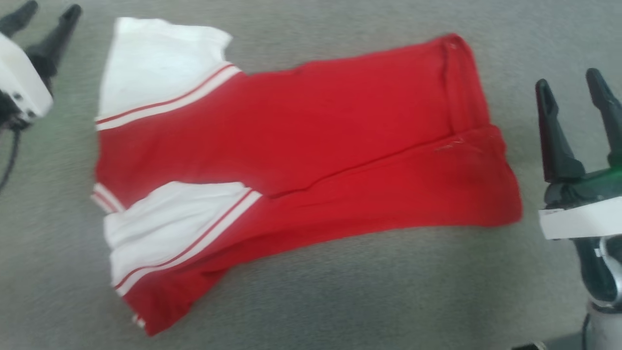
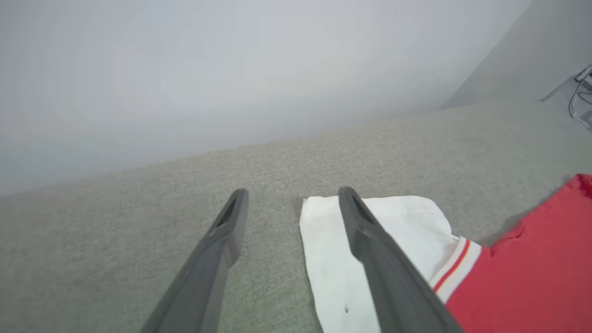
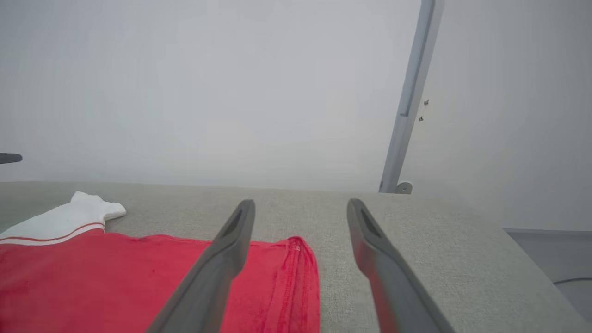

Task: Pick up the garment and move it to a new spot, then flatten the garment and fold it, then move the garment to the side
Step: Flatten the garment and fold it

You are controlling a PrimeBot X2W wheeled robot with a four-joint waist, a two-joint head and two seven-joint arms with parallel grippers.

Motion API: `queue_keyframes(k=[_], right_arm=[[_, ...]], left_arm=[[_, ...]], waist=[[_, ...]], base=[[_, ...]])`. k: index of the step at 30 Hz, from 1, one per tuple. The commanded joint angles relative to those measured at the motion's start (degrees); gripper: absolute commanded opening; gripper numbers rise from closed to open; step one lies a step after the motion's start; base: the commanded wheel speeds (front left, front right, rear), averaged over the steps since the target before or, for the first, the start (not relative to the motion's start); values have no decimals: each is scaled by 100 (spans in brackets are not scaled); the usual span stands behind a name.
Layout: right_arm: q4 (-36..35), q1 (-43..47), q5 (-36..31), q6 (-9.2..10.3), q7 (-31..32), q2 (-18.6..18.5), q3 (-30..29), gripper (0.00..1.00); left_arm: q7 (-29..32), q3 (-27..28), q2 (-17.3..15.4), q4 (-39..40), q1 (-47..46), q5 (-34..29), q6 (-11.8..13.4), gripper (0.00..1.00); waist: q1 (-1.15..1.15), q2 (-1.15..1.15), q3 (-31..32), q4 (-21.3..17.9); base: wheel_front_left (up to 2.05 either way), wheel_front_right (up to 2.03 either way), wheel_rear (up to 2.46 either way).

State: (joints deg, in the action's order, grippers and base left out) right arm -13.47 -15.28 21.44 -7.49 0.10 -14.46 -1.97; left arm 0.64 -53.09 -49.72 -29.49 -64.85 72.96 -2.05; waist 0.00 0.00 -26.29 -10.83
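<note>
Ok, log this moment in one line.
garment: folded lengthwise, lying on grey surface | left pincer: open, beside garment | right pincer: open, beside garment

A grey-green woven fabric surface [image 1: 311,301] spreads flat across the head view, lightly textured. In the right wrist view its far edge meets a plain pale wall [image 3: 185,92]. A slim light-grey post [image 3: 409,92] rises against that wall toward 1 o'clock, slightly tilted, with a small round fitting [image 3: 403,188] at its base. Two tiny dark specks [image 3: 423,110] sit just beside the post. At 4 o'clock a grey floor [image 3: 555,249] carries a thin dark cable [image 3: 573,280]. In the left wrist view, looped wires [image 2: 582,92] lie at 2 o'clock.
</note>
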Motion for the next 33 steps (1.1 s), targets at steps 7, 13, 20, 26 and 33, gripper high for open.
queue_keyframes(k=[7, 13, 20, 26, 33], right_arm=[[252, -56, -12, -1, -333, 207, 194, 100], [344, -104, 30, -1, -362, 226, 318, 100], [465, -540, 75, 0, 93, -85, 448, 100], [837, -1241, 236, 0, 1048, -486, 821, 100], [1790, -2691, 965, 0, 2586, -965, 1298, 100]], left_arm=[[2070, -433, 187, -1041, -888, 150, -413, 100], [3387, -489, 290, -1458, -1355, 526, -483, 100], [4248, -586, 464, -1298, -1498, 826, -553, 0], [4173, -572, 587, -986, -1525, 940, -545, 0], [4020, -641, 665, -510, -1454, 1043, -543, 0]], waist=[[0, 0, -403, -658], [0, 0, -614, -813], [0, 0, -772, -686], [0, 0, -896, -477], [0, 0, -1046, -45]], base=[[0, 0, 0], [0, 0, 0], [0, 0, 0], [0, 0, 0], [0, 0, 0]])
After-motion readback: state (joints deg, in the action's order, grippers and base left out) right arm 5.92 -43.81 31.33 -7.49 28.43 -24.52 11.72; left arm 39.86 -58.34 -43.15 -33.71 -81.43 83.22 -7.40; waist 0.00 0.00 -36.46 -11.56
